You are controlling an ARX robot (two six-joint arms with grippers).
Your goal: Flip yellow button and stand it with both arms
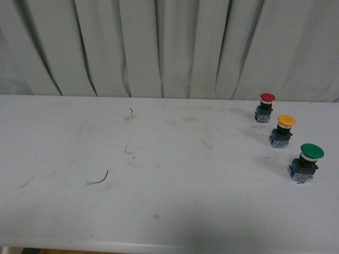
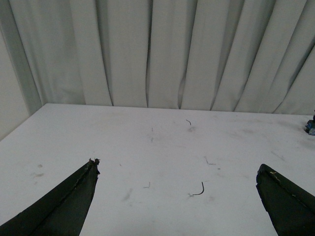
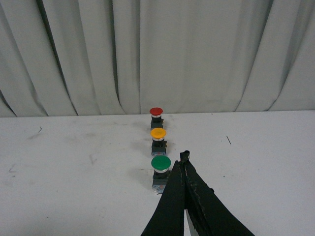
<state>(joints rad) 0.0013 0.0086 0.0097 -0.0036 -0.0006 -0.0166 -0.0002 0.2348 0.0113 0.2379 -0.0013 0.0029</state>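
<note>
Front view has the yellow button (image 1: 284,130) upright on the counter (image 1: 159,174), sitting between the red button (image 1: 266,107) and green button (image 1: 307,161). Left claw (image 2: 179,184) spread wide, right claw (image 3: 184,162) pinched together, both empty.

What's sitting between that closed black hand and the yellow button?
The green button is. In the right wrist view it stands just ahead of the right hand, with the yellow button behind it and the red button farther back, all in one line.
</note>
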